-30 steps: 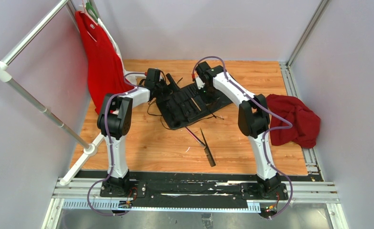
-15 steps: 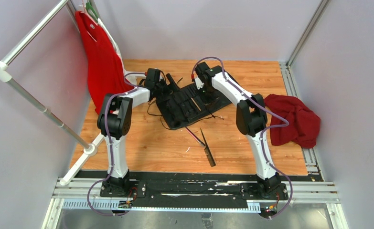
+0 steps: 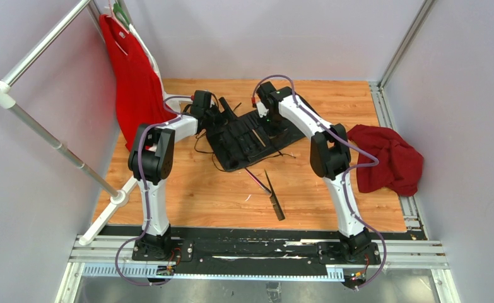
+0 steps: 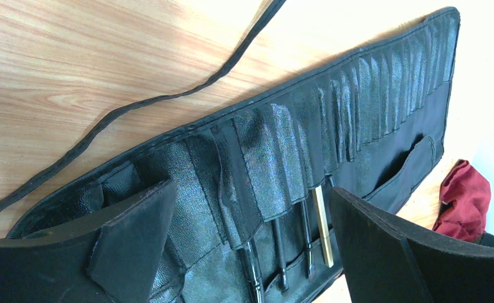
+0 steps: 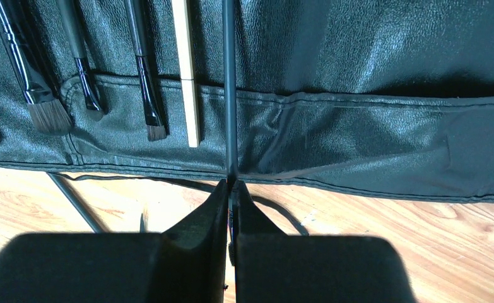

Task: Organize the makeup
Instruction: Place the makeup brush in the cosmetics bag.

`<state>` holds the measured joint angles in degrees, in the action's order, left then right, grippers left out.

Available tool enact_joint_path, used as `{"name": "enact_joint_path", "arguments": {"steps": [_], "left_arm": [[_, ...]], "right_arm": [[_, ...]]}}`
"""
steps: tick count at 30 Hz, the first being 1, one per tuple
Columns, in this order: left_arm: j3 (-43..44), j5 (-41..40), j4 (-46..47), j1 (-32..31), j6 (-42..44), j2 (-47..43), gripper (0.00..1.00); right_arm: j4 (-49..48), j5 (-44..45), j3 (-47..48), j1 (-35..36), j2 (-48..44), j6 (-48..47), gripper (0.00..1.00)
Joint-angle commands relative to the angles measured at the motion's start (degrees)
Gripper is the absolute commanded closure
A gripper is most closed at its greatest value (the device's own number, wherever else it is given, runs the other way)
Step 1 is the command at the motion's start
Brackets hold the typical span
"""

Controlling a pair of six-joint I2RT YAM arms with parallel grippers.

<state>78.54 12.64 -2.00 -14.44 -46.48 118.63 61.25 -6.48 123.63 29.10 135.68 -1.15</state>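
Bare tabletop (image 3: pixel 187 196) front left, loose brushes (image 3: pixel 271 189) front centre, slotted roll (image 3: pixel 247 136) filling middle, red cloth (image 3: pixel 389 158) right

I count four brushes (image 5: pixel 146 88) slotted in one black slotted roll (image 5: pixel 370 95), three black and one with a tan shaft (image 5: pixel 186 95); one thin black brush (image 5: pixel 229 95) pinched in my right gripper (image 5: pixel 231 189); about three loose brushes (image 3: pixel 276 205) on the wooden table (image 3: pixel 200 196), too small to be sure; one dark red cloth (image 3: pixel 389 158); one red garment (image 3: pixel 134 88).
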Motion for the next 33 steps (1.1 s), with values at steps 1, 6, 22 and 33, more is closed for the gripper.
{"name": "enact_joint_path", "arguments": {"steps": [1, 6, 22, 33], "left_arm": [[-1.3, -1.1, -6.1, 0.8, 1.2, 0.9, 0.02], [-1.4, -1.2, -6.2, 0.8, 1.2, 0.9, 0.02], [-1.6, -1.2, -6.4, 0.9, 1.4, 0.7, 0.02], [-1.3, -1.4, -6.7, 0.9, 1.7, 0.8, 0.02]], "right_arm": [[0.8, -1.2, 2.2, -0.8, 1.7, -0.4, 0.99], [0.0, -1.3, 2.8, -0.8, 2.2, -0.4, 0.99], [-2.8, -1.2, 6.7, -0.9, 4.8, -0.1, 0.99], [-5.4, -1.7, 7.2, -1.0, 6.5, -0.3, 0.99]]}}
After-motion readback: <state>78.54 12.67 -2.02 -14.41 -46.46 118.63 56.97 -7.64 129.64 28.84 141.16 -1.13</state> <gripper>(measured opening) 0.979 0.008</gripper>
